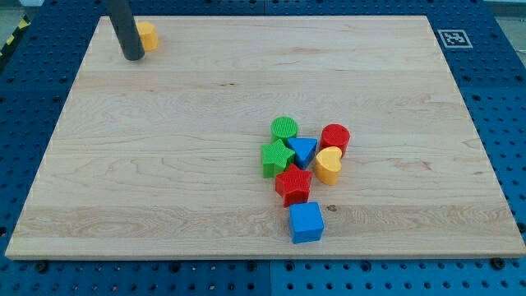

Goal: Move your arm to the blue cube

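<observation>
a small yellow block (148, 35) is half hidden behind the dark rod, its shape unclear. my tip (133, 57) is planted beside it, clawless, far up-left of the blue cube (306, 222) near the wooden board's (181, 148) bottom edge.

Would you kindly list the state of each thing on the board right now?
my tip: top left, touching the yellow block
blue cube: alone, just below the cluster
red star: cluster's bottom
blue triangle: cluster's centre
green cylinder: cluster's top
yellow heart: beside red cylinder
</observation>
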Robot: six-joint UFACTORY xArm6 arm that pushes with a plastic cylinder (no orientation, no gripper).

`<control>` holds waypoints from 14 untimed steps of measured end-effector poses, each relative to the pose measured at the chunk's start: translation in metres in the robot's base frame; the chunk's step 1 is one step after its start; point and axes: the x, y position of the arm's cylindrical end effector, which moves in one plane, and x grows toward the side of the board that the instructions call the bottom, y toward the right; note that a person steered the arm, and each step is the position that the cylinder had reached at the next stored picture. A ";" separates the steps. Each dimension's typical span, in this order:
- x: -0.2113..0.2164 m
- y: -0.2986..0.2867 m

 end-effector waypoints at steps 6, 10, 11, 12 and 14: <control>0.192 0.092; 0.200 0.118; 0.176 0.126; 0.123 0.133; 0.102 0.276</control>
